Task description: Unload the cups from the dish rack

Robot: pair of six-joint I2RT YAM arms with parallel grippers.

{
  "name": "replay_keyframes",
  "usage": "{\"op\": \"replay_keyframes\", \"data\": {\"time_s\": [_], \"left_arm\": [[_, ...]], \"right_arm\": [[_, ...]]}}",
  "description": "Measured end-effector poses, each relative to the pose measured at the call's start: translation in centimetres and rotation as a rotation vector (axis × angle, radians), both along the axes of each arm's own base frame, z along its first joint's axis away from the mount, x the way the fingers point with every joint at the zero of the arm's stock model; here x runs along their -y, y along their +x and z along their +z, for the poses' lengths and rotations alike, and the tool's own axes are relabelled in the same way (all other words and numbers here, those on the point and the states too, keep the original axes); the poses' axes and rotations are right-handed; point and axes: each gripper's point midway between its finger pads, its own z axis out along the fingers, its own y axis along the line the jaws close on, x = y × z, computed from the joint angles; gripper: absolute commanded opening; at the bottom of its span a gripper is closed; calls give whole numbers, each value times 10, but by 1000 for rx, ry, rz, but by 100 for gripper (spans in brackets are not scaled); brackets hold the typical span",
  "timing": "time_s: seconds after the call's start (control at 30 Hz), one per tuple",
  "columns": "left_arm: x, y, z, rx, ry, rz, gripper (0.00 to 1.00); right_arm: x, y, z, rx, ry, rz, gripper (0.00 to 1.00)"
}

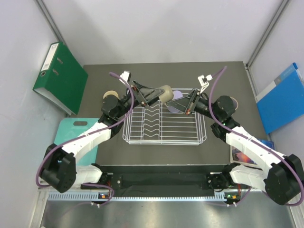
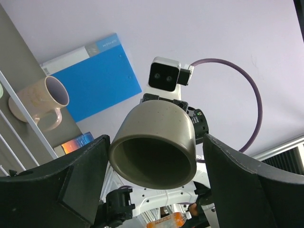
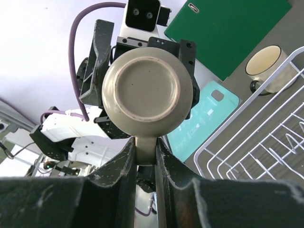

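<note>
The small olive-tan mug (image 1: 166, 93) hangs in the air above the back edge of the white wire dish rack (image 1: 164, 135). My right gripper (image 1: 186, 103) is shut on its handle; the right wrist view shows the mug's base (image 3: 147, 88) and the handle pinched at the gripper (image 3: 145, 152). My left gripper (image 1: 159, 95) is open, with its fingers on either side of the mug's mouth (image 2: 156, 137), the left gripper (image 2: 154, 159) close to the rim. A lavender cup (image 1: 176, 96) lies in the rack under the left gripper.
A cream mug (image 3: 267, 66) stands on the table left of the rack (image 1: 110, 94). A pinkish-cream mug with handle (image 2: 42, 102) stands right of the rack. A green binder (image 1: 59, 78), a teal board (image 1: 71, 133) and a blue folder (image 1: 282, 97) lie around.
</note>
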Motion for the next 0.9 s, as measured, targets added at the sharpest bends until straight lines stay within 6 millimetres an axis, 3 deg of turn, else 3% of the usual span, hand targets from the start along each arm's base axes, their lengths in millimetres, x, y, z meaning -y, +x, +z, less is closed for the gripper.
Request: {"op": "replay_keyframes", "data": {"time_s": [0.3,0.53,0.9], "left_arm": [[-3,-6,-7,1,98,43,99],[-17,-11,2,38,130,124,99],[-11,-12,1,22,112,88,96]], "right_arm": [[0,2,-8,8,-42,-9,0],[12,15,-8,37,-87,-74,0],[9,24,-20,9,-105,-79,0]]}}
